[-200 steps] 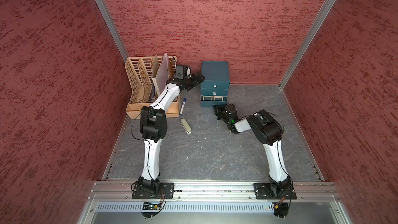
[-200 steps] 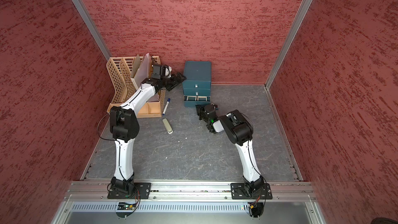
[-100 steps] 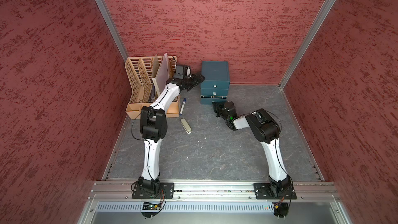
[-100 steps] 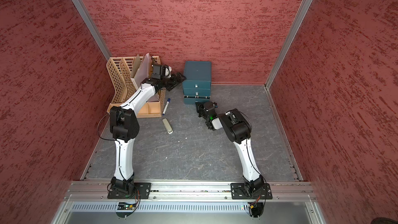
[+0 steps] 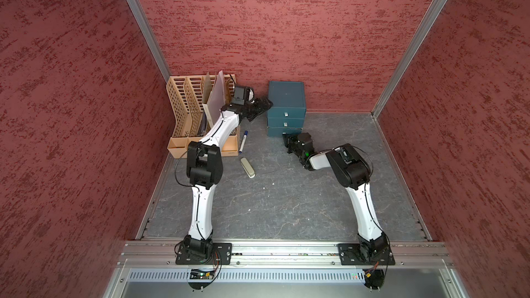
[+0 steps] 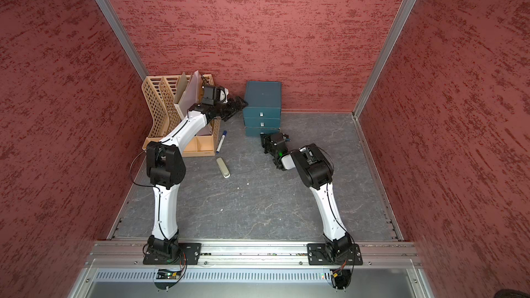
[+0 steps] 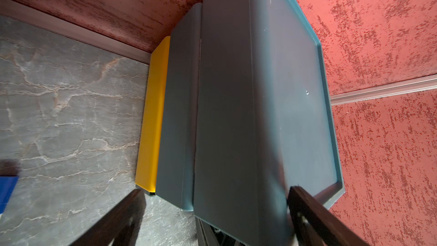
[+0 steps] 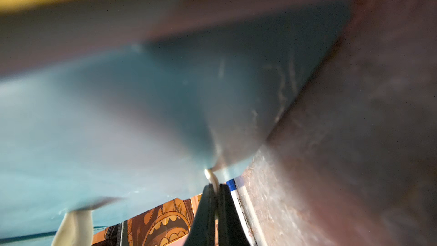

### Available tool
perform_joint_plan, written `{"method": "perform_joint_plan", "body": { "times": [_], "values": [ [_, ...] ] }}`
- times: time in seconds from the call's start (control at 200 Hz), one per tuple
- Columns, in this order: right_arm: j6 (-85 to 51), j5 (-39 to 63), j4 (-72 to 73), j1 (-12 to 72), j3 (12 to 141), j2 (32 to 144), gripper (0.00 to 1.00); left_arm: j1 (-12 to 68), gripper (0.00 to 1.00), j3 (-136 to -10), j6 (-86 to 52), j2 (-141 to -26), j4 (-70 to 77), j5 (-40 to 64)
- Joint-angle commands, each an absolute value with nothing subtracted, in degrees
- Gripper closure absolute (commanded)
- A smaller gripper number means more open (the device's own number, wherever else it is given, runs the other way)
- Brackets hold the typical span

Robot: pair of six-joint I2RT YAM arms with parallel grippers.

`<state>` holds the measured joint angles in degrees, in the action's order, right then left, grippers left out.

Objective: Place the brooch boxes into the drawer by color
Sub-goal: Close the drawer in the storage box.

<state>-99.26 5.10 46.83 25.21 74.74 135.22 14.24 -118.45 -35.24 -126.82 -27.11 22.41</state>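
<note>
The teal drawer unit (image 5: 286, 96) stands at the far wall, centre. Where the brooch boxes lie cannot be told. The right gripper (image 5: 287, 140), low at the unit's near face, is clenched on the small white handle (image 8: 211, 176) of the bottom drawer (image 5: 279, 132). The left gripper (image 5: 263, 105) is released, jaws wide, straddling the unit's upper left corner. Left of the unit are a tan file rack (image 5: 186, 110) and a blue marker (image 5: 243, 141). A beige-grey block (image 5: 247, 167) lies nearer.

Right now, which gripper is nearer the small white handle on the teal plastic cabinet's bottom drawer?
Right. The right gripper is shut on that handle; the left gripper is open up at the cabinet's top edge.
</note>
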Motion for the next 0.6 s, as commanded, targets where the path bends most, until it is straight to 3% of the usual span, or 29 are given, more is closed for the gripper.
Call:
{"method": "perform_joint_plan", "body": {
  "times": [0.0, 0.596],
  "values": [
    [-100.5, 4.7, 44.1, 24.6, 76.1, 137.2, 1.0, 14.8, 0.02, -119.3, -34.4, -128.8, -29.6, 22.2],
    [-100.8, 5.4, 42.7, 24.4, 78.0, 138.2, 1.0, 14.9, 0.01, -119.3, -34.3, -128.8, -29.6, 22.3]
  ]
}}
